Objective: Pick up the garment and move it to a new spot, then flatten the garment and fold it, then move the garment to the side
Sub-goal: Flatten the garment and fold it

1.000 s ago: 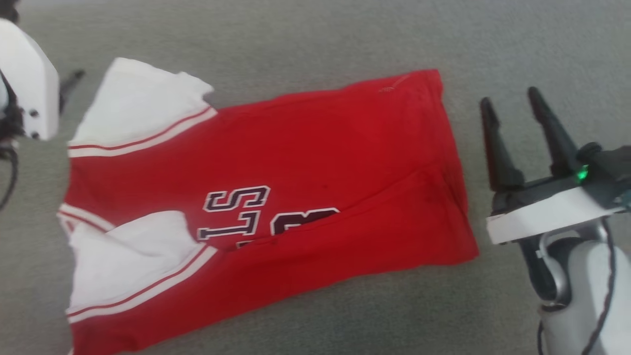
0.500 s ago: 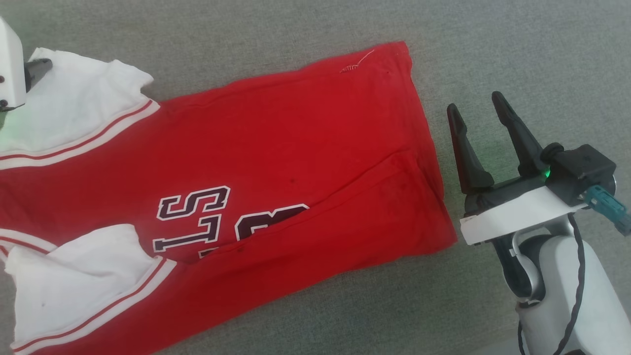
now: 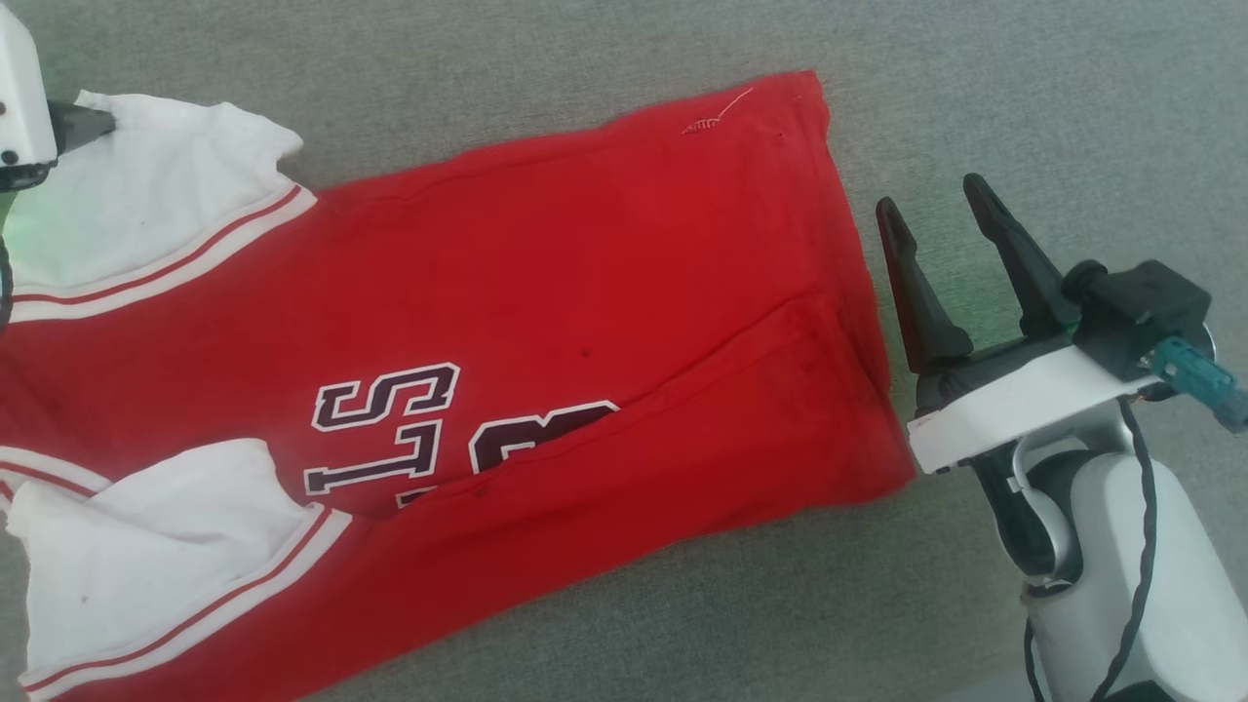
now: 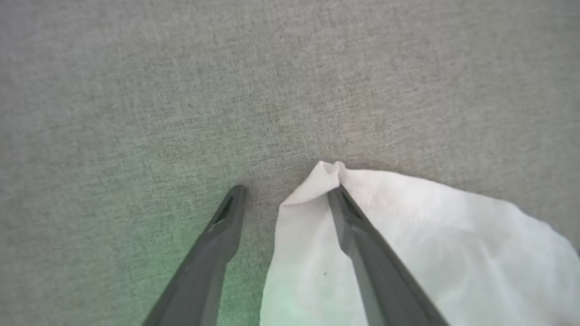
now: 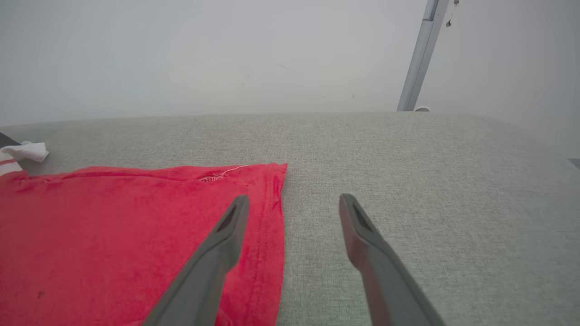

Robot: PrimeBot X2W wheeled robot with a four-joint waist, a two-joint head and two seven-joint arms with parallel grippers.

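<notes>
The garment point(image 3: 604, 292), a red jersey with white sleeves edged in red stripes and a dark-and-white print, lies spread on the grey cloth surface, hem to the right. My left gripper point(image 4: 286, 189) is open at the far sleeve's corner point(image 4: 408, 235). One finger point(image 4: 362, 244) rests over the white cloth and the other is over bare grey. In the head view its white housing point(image 3: 19, 97) sits at the top left. My right gripper point(image 3: 928, 193) is open beside the hem. In the right wrist view one of its fingers point(image 5: 217, 253) overlaps the hem's edge point(image 5: 267, 235).
The grey fabric surface point(image 3: 1024, 88) extends past the garment on the far side and to the right. A pale wall and a slanted metal pole point(image 5: 419, 54) stand beyond the surface's far edge in the right wrist view.
The head camera has shifted, so the garment sits further left in view. My left gripper has reached the far sleeve's corner. My right gripper stands slightly closer to the hem.
</notes>
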